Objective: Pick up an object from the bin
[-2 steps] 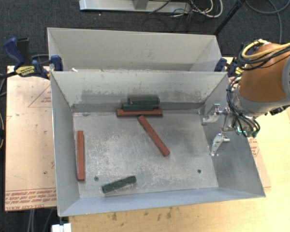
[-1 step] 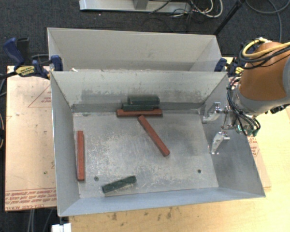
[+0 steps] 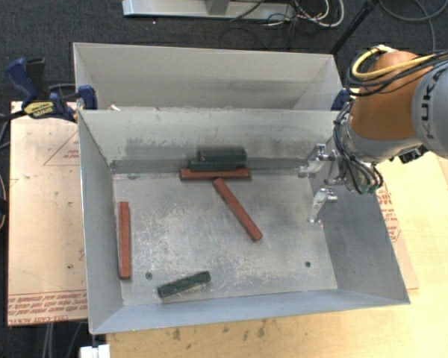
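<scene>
My gripper (image 3: pixel 313 189) hangs at the right side of the bin, above the floor near the right wall, its two metal fingers apart with nothing between them. The nearest thing is a reddish-brown bar (image 3: pixel 237 210) lying diagonally in the middle of the bin, well to the gripper's left. Another reddish-brown bar (image 3: pixel 215 174) lies along the back wall, with a dark green block (image 3: pixel 222 156) just behind it.
A third reddish-brown bar (image 3: pixel 124 239) lies upright along the left wall. A dark green bar (image 3: pixel 184 285) rests near the front edge. The arm with its orange cover comes in over the right rim.
</scene>
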Robot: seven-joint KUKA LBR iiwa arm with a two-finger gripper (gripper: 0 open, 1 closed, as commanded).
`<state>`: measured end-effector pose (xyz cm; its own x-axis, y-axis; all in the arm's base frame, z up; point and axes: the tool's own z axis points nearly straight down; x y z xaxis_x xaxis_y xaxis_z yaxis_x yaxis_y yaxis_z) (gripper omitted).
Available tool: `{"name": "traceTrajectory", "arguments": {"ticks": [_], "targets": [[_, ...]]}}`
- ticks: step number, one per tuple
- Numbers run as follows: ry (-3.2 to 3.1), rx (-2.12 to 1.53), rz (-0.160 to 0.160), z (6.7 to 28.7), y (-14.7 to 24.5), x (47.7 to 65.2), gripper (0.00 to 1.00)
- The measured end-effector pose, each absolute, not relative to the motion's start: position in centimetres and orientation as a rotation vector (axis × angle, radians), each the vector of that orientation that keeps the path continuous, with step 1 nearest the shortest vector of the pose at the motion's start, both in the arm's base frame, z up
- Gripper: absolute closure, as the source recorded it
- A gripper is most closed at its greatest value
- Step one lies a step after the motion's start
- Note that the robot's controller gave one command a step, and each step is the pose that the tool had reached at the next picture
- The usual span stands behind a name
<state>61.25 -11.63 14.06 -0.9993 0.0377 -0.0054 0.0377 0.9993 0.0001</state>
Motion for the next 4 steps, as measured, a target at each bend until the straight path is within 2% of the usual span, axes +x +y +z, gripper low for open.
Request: {"name": "traceTrajectory", "arguments": {"ticks": [2,3,4], "targets": [[3.141,-0.089,0.003,12.7,-3.7,59.2,0.0],[3.131,-0.119,0.002,9.7,-4.3,59.8,0.0],[3.141,0.014,-0.003,7.5,-4.4,60.8,0.0]]}}
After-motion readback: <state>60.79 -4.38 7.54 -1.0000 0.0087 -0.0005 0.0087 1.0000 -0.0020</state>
